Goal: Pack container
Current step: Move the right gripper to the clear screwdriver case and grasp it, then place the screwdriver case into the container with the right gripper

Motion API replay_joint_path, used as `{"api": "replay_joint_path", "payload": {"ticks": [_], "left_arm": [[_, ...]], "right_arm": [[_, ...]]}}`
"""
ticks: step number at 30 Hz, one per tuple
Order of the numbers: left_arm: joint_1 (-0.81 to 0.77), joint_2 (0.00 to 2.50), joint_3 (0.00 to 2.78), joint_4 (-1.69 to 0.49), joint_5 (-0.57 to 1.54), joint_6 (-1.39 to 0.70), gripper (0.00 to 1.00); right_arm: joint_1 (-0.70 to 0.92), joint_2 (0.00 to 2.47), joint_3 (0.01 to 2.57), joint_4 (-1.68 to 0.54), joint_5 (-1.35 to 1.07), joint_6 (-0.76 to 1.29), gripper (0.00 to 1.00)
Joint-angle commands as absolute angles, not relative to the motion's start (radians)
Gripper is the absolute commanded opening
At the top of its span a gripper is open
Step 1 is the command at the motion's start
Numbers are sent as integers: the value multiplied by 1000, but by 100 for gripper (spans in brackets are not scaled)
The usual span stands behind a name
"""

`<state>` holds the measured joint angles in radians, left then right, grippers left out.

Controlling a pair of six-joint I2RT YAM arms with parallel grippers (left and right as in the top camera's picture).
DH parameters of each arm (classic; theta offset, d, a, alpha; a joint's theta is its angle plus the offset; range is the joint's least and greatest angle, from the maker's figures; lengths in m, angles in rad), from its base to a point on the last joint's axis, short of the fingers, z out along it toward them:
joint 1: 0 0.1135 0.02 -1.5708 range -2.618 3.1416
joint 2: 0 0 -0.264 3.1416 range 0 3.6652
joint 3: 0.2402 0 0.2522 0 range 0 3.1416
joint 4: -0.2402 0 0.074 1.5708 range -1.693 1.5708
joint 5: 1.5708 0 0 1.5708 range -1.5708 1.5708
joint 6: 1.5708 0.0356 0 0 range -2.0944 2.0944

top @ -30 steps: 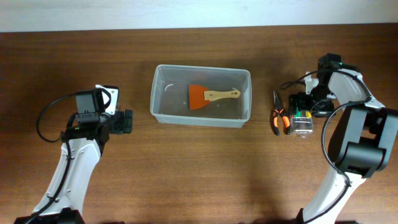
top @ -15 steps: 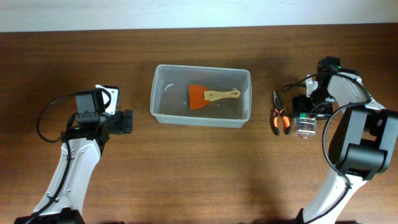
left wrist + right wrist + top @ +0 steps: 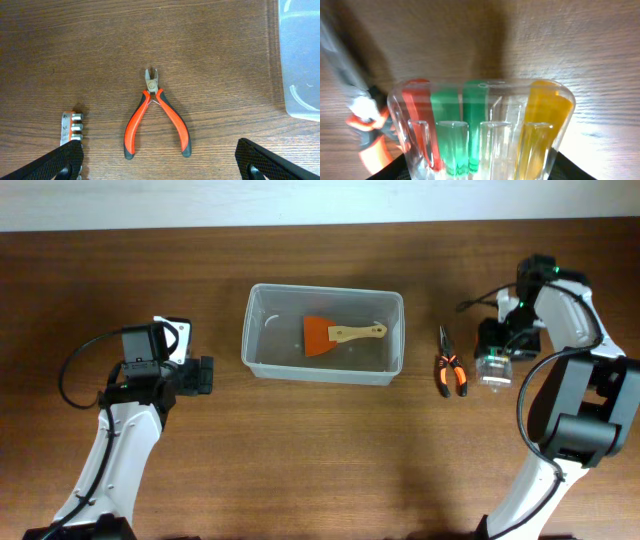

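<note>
right arm, bit case in hand
right gripper (image 3: 496,356) clamped on clear bit case (image 3: 480,130); left gripper (image 3: 160,155) gaped wide, empty, beside container (image 3: 248,330).

Overhead: fixed and high, looking straight down. Only part of the table (image 3: 320,480) is in frame, far edge at top.

Left wrist: nearer, looking down on the wood. Orange-handled pliers (image 3: 152,91) are centred, and the container (image 3: 300,60) wall at the right edge is shared with overhead.

Right wrist: very close on a clear bit case (image 3: 480,135), with blurred pliers at its left. Overhead shows both right of the container.
</note>
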<state>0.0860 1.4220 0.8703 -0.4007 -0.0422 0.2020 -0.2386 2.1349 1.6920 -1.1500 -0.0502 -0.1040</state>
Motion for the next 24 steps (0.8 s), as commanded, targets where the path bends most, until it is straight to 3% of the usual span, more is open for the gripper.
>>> {"api": "replay_joint_path", "payload": {"ticks": [1,9,16,24], "left_arm": [[88,1428,884,-398,-49,218,99],[88,1428,884,-398,-49,218,99],[88,1428,884,-398,-49,218,99],[88,1428,884,-398,-49,218,99]], "right_arm": [[-174,2098,1812,-1203,-75,-96,49],[87,2017,2016,-1290,-74,-101,49],[405,2011,2076,-1213,-74,-206,48],[547,2098,2059,-1193,-67,-693,47]]}}
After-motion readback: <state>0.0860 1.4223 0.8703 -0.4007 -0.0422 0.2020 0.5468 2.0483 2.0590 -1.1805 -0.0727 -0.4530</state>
